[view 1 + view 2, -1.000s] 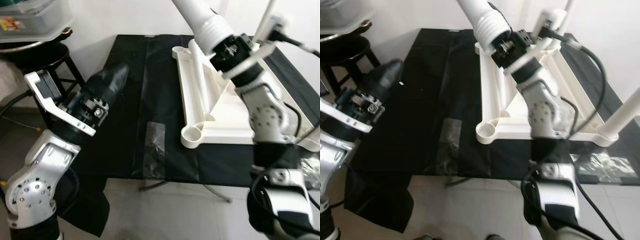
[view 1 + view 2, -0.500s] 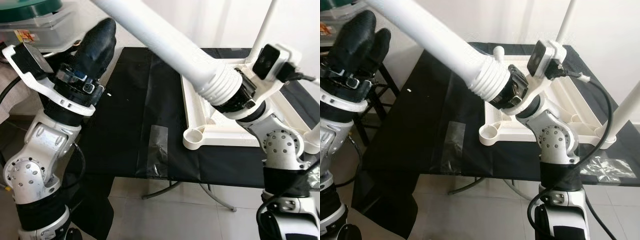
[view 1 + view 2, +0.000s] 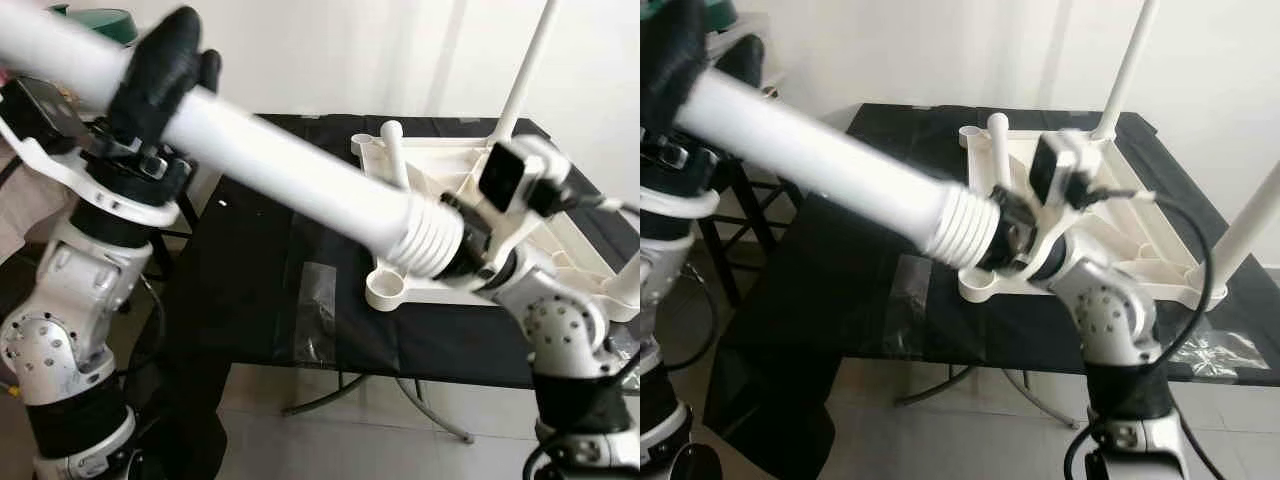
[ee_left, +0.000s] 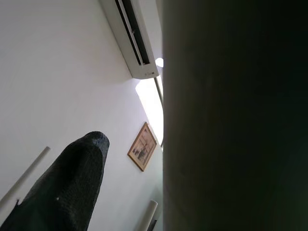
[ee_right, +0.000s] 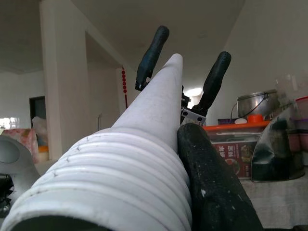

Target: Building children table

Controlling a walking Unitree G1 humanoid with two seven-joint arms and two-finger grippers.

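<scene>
So since a second ago you're swinging that white table leg [image 3: 290, 180] way over: it was pointing up and away over the tabletop, and now it's lying across the view, running from your right side over to your left, and your left arm is coming up to meet it.

Your right gripper [image 3: 1005, 235] is clamping the ribbed threaded end of the leg; in the right wrist view one black finger [image 5: 211, 187] is pressing right along the ridges. Your left gripper [image 3: 165, 75] has its open fingers either side of the plain far end, so you're holding the leg with only the right one so far.

Past the leg, the upside-down white tabletop [image 3: 455, 235] is sitting on the black cloth [image 3: 260, 260] over the folding table. Two legs are already standing in its far sockets, one at the back [image 3: 525, 65] and one on the right [image 3: 1250, 225], and the round socket [image 3: 387, 289] at the near corner is sitting open. A clear plastic bag [image 3: 317, 310] is lying on the cloth near the front edge.

Looks to me like you're mid leg-fitting, repositioning the leg between hands. Next you're probably needing to stand it up, threaded end down, line it up over that open socket and twist it in. Watch the alignment, the leg is long and will tip easily.
</scene>
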